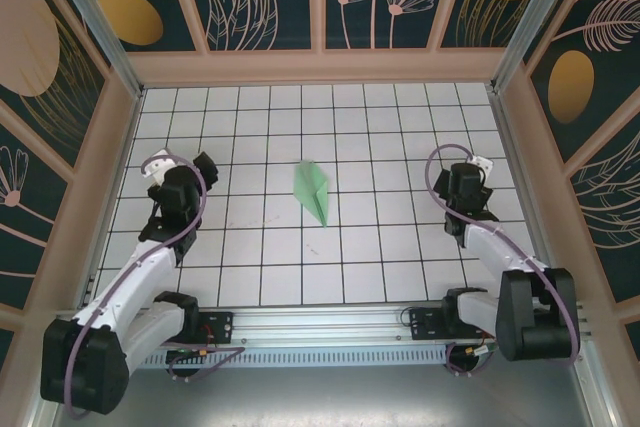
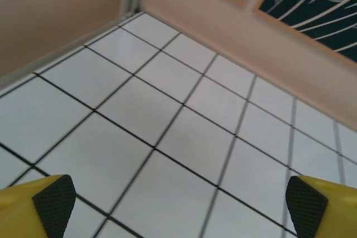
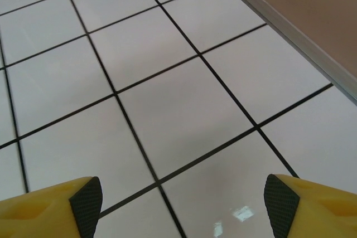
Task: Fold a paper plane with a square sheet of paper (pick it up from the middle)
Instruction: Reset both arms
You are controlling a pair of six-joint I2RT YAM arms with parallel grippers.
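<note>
Table [image 1: 380, 247] open around paper plane [image 1: 314, 190]; walls [image 1: 320, 68] enclose.

Wide-apart yellow jaws over white gridded table [image 3: 167, 110]

Left pincer [image 2: 179, 202] spread, right pincer [image 3: 184, 204] likewise (empty)

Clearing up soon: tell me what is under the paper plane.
The paper plane lies on the white gridded table, tiles showing all around it. The patch directly beneath is hidden by the paper itself.
</note>
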